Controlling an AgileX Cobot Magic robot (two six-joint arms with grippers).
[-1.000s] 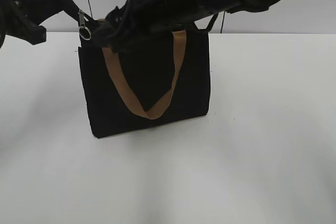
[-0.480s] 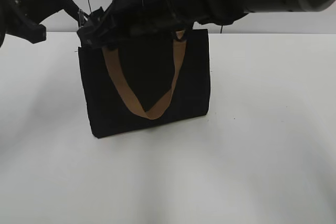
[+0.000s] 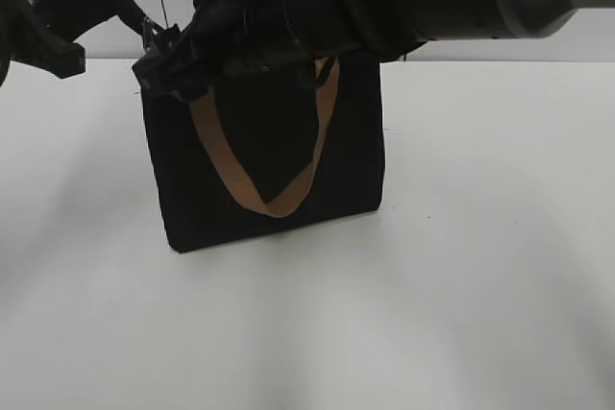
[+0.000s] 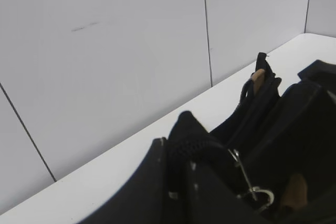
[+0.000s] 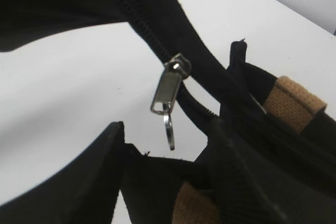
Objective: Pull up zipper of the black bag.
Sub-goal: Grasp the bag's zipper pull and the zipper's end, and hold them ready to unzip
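We see the zipper [image 5: 181, 85] only in the right wrist view with any clarity: a black toothed line running diagonally from upper left to lower right along the bag's top edge, with one silvery pull [image 5: 167, 93] hanging down from the slider and a small metal ring dangling below it. The pull hangs free, between the two dark fingers [image 5: 100, 171] of the right tool [image 5: 163, 166], which stand apart with nothing pinched between them.

The black bag [image 3: 264, 156] stands upright on the white tabletop [image 3: 480, 285], its long axis running left to right across the exterior view. We count one bag and, in that view, one tan strap [image 3: 269, 156] drooping in a V down its front face; the wrist views show further tan strap ends.

The exterior view hides the zipper behind the right arm, which reaches across the bag's top to its left corner. The left tool [image 4: 210, 182] sits at that same corner; the left wrist view shows black fabric bunched at its tips and the metal zipper pull beside it, yet we cannot tell whether it grips.
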